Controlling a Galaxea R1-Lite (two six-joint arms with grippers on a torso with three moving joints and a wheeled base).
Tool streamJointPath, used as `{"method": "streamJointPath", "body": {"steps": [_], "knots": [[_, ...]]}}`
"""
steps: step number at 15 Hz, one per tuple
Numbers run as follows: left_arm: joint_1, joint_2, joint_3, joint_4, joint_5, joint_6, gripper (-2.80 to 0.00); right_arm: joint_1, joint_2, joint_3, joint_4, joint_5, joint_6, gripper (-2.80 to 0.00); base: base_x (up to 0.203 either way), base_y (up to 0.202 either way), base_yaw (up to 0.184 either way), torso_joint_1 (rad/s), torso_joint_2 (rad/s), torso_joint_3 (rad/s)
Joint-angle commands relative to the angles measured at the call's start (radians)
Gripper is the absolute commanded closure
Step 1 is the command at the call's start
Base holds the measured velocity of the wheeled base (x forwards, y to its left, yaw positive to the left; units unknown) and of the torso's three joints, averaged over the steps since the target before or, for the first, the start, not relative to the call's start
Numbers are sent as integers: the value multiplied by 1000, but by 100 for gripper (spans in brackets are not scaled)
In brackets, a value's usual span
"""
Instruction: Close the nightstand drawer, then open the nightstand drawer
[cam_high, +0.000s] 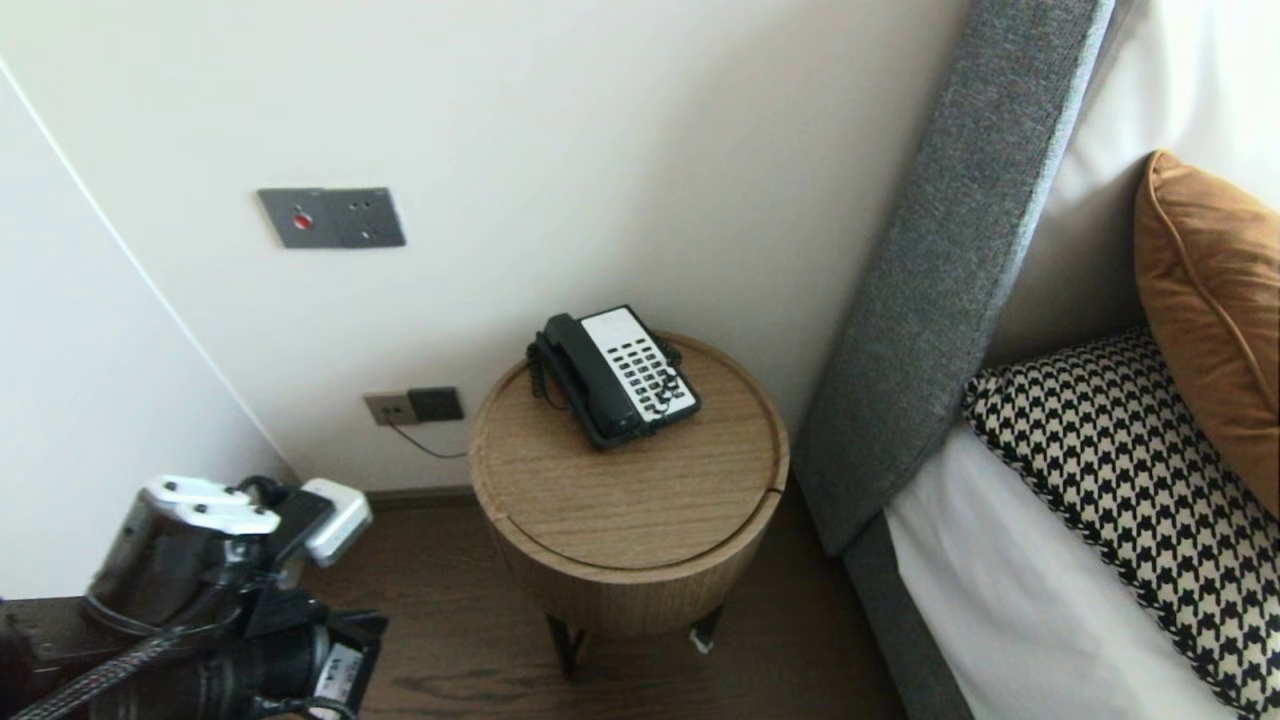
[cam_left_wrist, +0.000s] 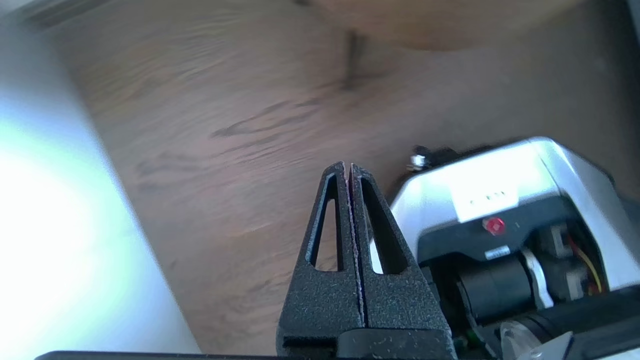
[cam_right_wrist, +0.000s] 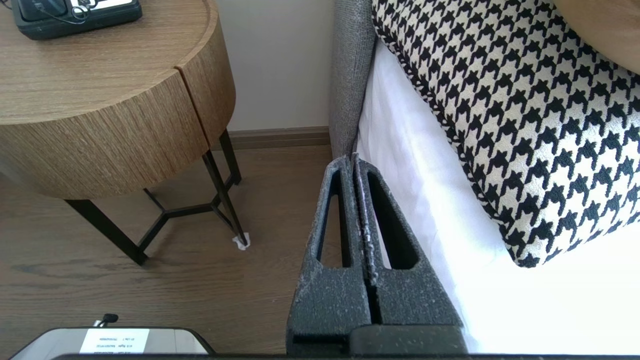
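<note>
The left gripper (cam_left_wrist: 348, 169), fingers together, is hovering low beside the nightstand (cam_high: 620, 500); the right gripper (cam_right_wrist: 355, 161) is idling closed by the bed (cam_right_wrist: 425, 215). Judging by this, reaching the telephone (cam_high: 612, 375) is calling for lifting and opening first.

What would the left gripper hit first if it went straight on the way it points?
Most likely the wooden floor: the shut left gripper aims at bare boards short of the table leg, though depth is unclear.

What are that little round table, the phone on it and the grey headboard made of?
Table: wood or wood veneer, matte, with visible straight grain; its thin dark legs look like metal. Phone: plastic, black body with a white keypad panel, slight sheen. Headboard: grey woven fabric, its coarse texture shows, probably over padding.
</note>
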Motion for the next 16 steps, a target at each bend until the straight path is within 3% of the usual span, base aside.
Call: {"method": "streamJointPath", "body": {"steps": [1, 5, 9, 16], "knots": [[101, -230, 27, 68, 1, -1, 0, 0, -5, 0, 1, 0, 0, 0, 0, 0, 0, 0, 0, 0], [286, -506, 33, 238, -37, 20, 0, 0, -5, 0, 0, 0, 0, 0, 0, 0, 0, 0, 0, 0], [353, -729, 76, 392, -66, 29, 0, 0, -5, 0, 1, 0, 0, 0, 0, 0, 0, 0, 0, 0], [510, -935, 260, 412, -183, 29, 0, 0, -5, 0, 0, 0, 0, 0, 0, 0, 0, 0, 0, 0]]}}
